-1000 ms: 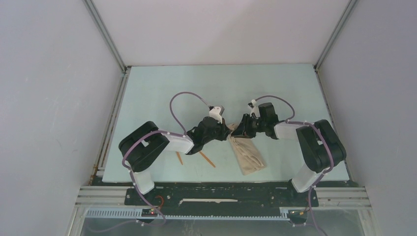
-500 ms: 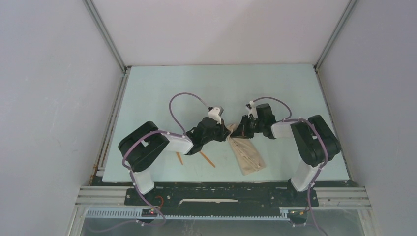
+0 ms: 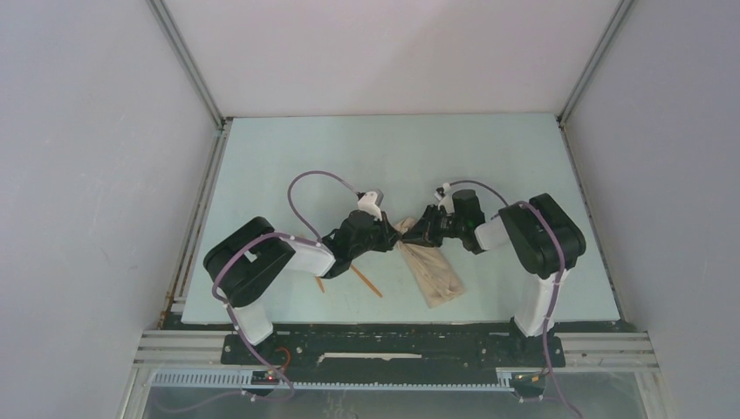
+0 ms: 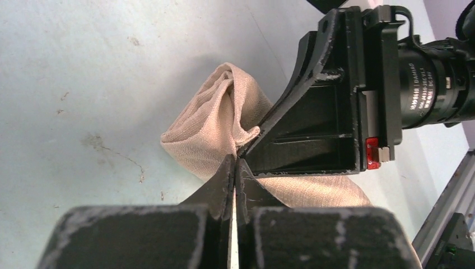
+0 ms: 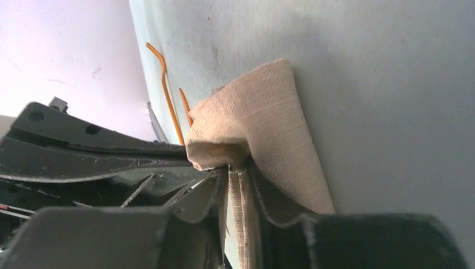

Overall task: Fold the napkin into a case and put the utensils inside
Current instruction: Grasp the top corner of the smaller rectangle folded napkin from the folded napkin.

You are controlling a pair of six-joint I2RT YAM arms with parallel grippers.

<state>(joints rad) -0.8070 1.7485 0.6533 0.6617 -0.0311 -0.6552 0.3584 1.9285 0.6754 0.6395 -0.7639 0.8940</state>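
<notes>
The top camera is looking down from behind the arm bases (image 3: 253, 327), taking in the whole pale green table (image 3: 288, 166) from afar. Both wrist cameras are peering close-up, from opposite sides, at the same bunched beige cloth napkin (image 4: 207, 134).

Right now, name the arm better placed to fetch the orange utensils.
Left. The utensils lie beside its forearm, left of the case; the right pincer pinches the case's far end and can hold it.

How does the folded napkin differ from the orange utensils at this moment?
The napkin is wide beige cloth; the utensils are slim orange plastic. The left gripper and right gripper pinch the napkin's far end; the utensils lie ungripped to its left. Both rest on the table.
</notes>
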